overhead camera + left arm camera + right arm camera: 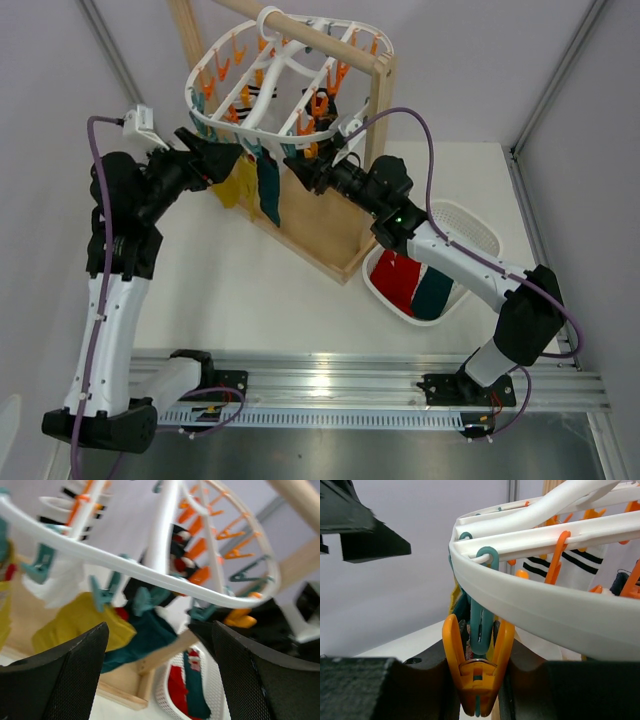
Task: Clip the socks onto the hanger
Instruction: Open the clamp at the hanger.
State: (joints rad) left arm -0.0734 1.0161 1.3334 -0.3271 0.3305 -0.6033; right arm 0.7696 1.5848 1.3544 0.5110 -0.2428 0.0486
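Note:
The white oval hanger (258, 128) hangs from the wooden rail with orange and teal pegs. A yellow sock (237, 182) and a teal sock (268, 192) hang clipped at its near rim. They also show in the left wrist view, yellow sock (82, 620) and teal sock (150, 630), under the rim (125, 565). My left gripper (232, 158) is open and empty beside them, its fingers (65, 675) wide apart. My right gripper (300, 170) is shut on an orange peg (477, 680) under the rim (545, 610). A white black-striped sock (580, 565) hangs behind.
The light wooden rack frame (320, 225) stands under the hanger. A white perforated basket (470, 225) at the right holds a red sock (397, 280) and a teal sock (435, 292). My left gripper shows at the upper left of the right wrist view (360, 525).

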